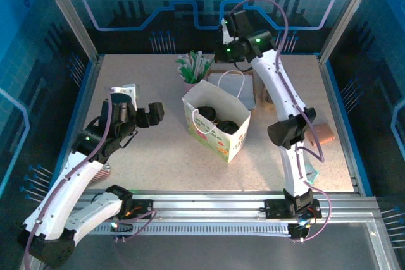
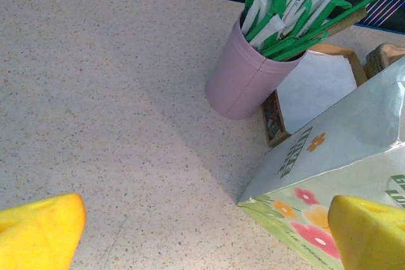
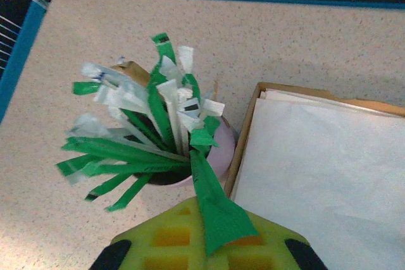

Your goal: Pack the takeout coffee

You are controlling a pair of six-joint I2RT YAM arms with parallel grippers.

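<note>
A white paper bag with flower print [image 1: 235,138] stands open mid-table; inside it lie dark round shapes, apparently the takeout coffee's black lid [image 1: 206,116], with the cup itself hidden. My right gripper [image 3: 212,222] hovers over the pink cup of green-and-white sachets [image 3: 220,156], shut on one green sachet [image 3: 215,200] whose far end still lies among the others. My right gripper [image 1: 217,58] sits behind the bag in the top view. My left gripper [image 1: 149,114] hangs open left of the bag, its yellow fingers [image 2: 39,232] wide apart over bare table.
A shallow brown box of white paper [image 3: 323,175] lies right beside the pink cup [image 2: 242,77], behind the bag [image 2: 335,150]. A small brown block [image 1: 324,133] lies near the right edge. Blue walls ring the table.
</note>
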